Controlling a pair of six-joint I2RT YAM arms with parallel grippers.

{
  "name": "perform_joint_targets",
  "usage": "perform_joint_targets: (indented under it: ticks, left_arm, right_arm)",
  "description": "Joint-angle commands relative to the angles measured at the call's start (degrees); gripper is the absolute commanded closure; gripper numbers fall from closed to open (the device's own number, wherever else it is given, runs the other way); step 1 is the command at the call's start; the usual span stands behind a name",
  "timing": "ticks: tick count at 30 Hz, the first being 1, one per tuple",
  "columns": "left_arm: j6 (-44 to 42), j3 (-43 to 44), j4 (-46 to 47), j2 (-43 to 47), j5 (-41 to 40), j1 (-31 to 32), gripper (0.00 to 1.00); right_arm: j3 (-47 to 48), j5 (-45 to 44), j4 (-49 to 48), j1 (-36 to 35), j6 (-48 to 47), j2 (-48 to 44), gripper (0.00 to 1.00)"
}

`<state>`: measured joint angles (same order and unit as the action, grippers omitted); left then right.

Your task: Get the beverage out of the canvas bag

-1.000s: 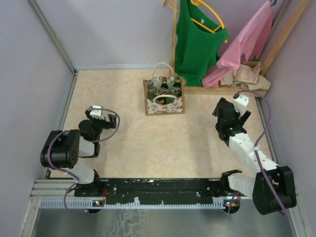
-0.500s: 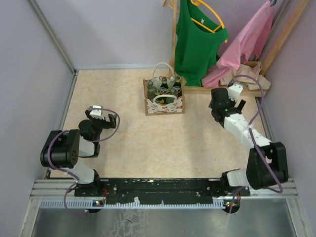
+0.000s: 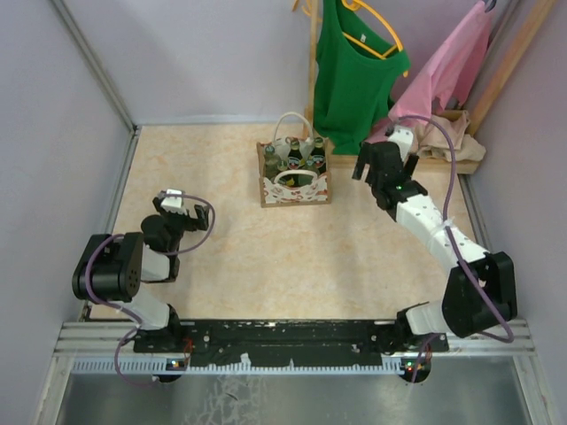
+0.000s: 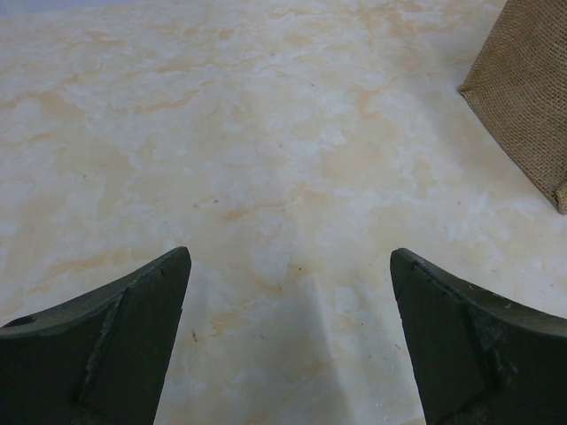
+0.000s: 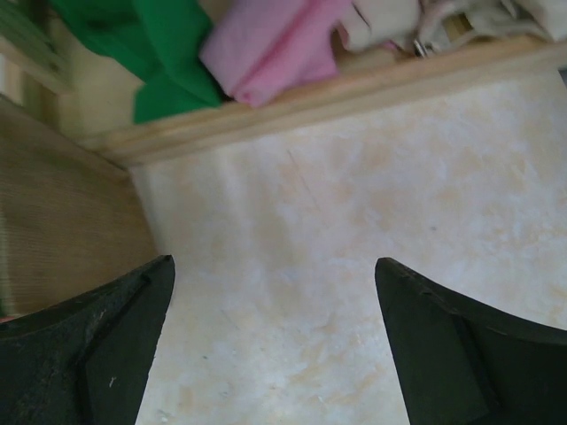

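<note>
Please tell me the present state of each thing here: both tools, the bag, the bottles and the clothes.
left tool: open, holding nothing.
right tool: open, holding nothing, beside the bag and not touching it.
canvas bag: upright, top open.
bottles: standing inside the bag.
green shirt: hanging.
pink garment: hanging.

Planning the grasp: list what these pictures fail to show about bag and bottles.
Top view: bottles show necks and upper bodies only; the canvas bag hides their lower parts, labels too small.
Left wrist: bag cut off by the right edge.
Right wrist: bag blurred, cut by left edge; bottles unseen.
</note>
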<state>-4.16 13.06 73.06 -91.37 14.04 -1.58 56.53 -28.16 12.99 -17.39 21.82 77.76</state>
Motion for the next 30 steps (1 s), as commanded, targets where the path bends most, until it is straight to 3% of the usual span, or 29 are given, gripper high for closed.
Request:
perform_joint_targets:
  ticks: [1, 4, 10, 13, 18, 20, 21, 25, 28, 30]
  left_arm:
    - [-0.42, 0.83, 0.42, -0.03, -0.23, 0.32, 0.0]
    - [-0.47, 0.85, 0.42, -0.03, -0.29, 0.35, 0.0]
    - [-0.49, 0.83, 0.42, -0.03, -0.24, 0.34, 0.0]
    - [-0.45, 0.83, 0.41, -0.03, -0.32, 0.34, 0.0]
    - [-0.47, 0.83, 0.42, -0.03, -0.28, 0.4, 0.0]
    - [-0.47, 0.87, 0.41, -0.03, -0.26, 0.32, 0.0]
    - [-0.43, 0.83, 0.42, -0.03, -0.25, 0.34, 0.0]
    - [-0.48, 0.83, 0.46, -0.03, -0.31, 0.32, 0.0]
    - [-0.45, 0.83, 0.42, -0.03, -0.33, 0.36, 0.0]
    - [-0.49, 0.83, 0.42, -0.02, -0.32, 0.32, 0.0]
  right_arm:
    - [10.32, 0.87, -2.33, -5.65, -5.53, 1.26, 0.07]
    - [14.11, -0.39, -4.22, -9.51, -8.9, 2.53, 0.18]
    - [19.66, 4.0, -11.14, -12.14, -13.65, 3.28, 0.61]
    - [21.8, 9.13, -13.15, -12.15, -15.18, 3.47, 1.0]
    - [29.58, 11.62, -7.56, -12.14, -16.14, 6.96, 1.0]
    - [31.07, 11.91, -5.4, -12.14, -16.15, 8.51, 0.7]
    - [31.33, 12.91, -4.77, -12.14, -16.19, 9.21, 0.62]
    - [31.26, 12.38, -4.51, -12.14, -14.96, 11.16, 0.59]
    - [31.52, 12.21, -4.51, -12.14, -14.71, 12.22, 0.45]
    - [31.56, 12.33, -4.49, -12.14, -14.34, 12.85, 0.43]
